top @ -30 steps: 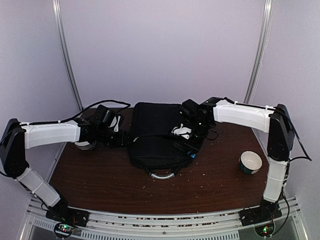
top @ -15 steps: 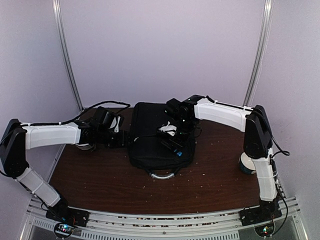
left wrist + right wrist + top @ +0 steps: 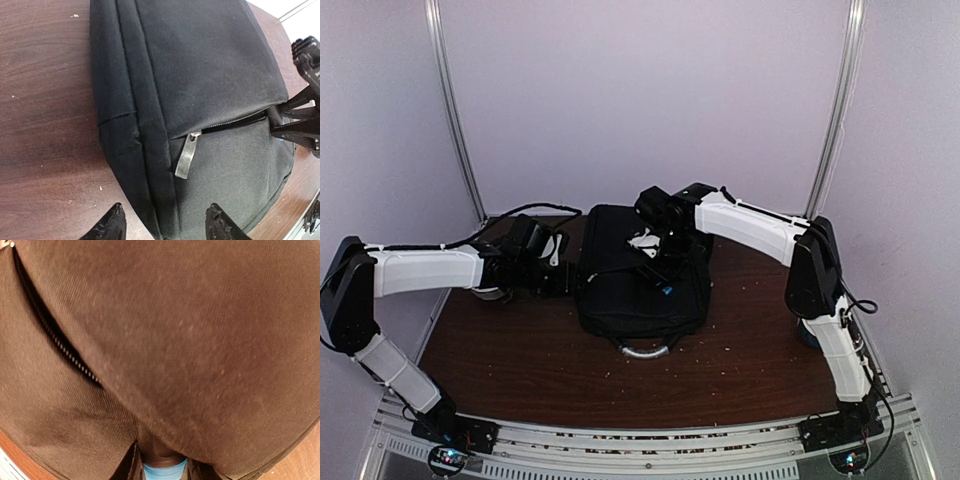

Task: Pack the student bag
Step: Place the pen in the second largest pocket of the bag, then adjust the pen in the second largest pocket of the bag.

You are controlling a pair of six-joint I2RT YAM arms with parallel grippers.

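The black student bag (image 3: pixel 640 285) lies flat in the middle of the table, its grey loop handle (image 3: pixel 642 350) toward me. My right gripper (image 3: pixel 662 272) is low over the bag's top, shut on a small blue object (image 3: pixel 163 473). The object's dark front end is tucked under a fabric flap of the bag (image 3: pixel 190 350), beside an open zip slit (image 3: pixel 55 340). My left gripper (image 3: pixel 165 227) is open and straddles the bag's left side seam without touching it. A grey zip pull (image 3: pixel 187 155) lies just ahead of it.
The brown table (image 3: pixel 520 350) is sprinkled with crumbs. A round, roll-like thing (image 3: pixel 490 292) sits under my left forearm. A bowl (image 3: pixel 804 335) at the right is almost hidden behind my right arm. Purple walls close in the back and sides.
My right arm has swung left and back across the bag, carrying the blue object from the bag's right edge to just right of its middle. The left arm has not moved.
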